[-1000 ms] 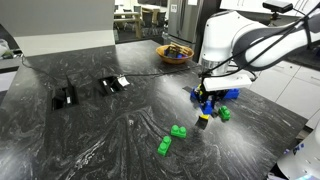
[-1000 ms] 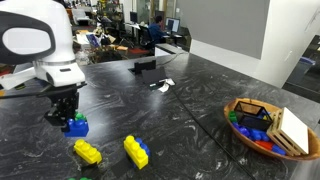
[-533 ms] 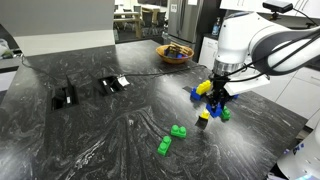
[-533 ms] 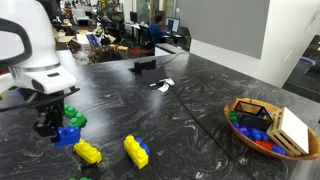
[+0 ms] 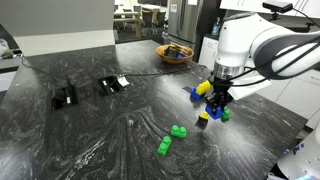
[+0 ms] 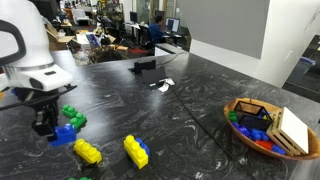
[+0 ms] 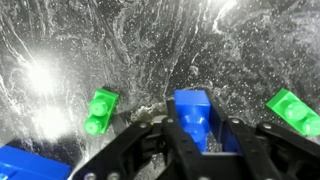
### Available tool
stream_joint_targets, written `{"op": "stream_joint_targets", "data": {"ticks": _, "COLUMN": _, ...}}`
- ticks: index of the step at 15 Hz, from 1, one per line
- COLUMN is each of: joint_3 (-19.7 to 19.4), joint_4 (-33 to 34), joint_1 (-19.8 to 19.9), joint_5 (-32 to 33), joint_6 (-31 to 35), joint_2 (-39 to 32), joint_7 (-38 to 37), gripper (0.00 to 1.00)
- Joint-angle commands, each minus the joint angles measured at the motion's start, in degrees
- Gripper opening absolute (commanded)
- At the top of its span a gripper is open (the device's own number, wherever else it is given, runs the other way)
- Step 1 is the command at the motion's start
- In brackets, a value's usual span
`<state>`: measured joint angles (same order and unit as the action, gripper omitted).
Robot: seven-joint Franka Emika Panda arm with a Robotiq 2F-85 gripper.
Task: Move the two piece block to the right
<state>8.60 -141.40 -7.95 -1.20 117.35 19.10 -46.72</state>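
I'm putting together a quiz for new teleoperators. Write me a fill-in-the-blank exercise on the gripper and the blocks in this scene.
1. In the wrist view, the two piece block between the fingers of the gripper is coloured ____.
2. The loose block on one side of it and the other loose block opposite are both ____.
3. In an exterior view, the two-colour block is blue and ____.
Missing words: blue; green; yellow.

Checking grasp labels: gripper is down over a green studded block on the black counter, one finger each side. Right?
Not green. In the wrist view the two piece block straddled by the gripper is bright blue; two green blocks lie apart to its sides. Rest holds: black counter, one finger each side.
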Motion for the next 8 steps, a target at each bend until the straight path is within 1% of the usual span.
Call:
{"op": "stream_joint_targets", "data": {"ticks": 1, "joint_3": 3.0, "joint_4": -2.9, "joint_1": -1.2, "joint_5": 0.7, "joint_6": 1.1, "joint_2": 2.2, "joint_7": 7.2, "gripper": 0.1}}
{"op": "stream_joint_targets", "data": {"ticks": 5, "joint_3": 5.5, "joint_4": -7.8, "joint_1": -3.6, "joint_5": 1.1, "joint_6": 2.9, "joint_2": 4.1, "joint_7": 15.5, "gripper": 0.1}}
{"op": "stream_joint_targets", "data": {"ticks": 8, "joint_3": 6.2, "joint_4": -11.4, "joint_1": -4.5, "joint_5": 1.9, "joint_6": 4.7, "joint_2": 4.4, "joint_7": 23.1, "gripper": 0.1}}
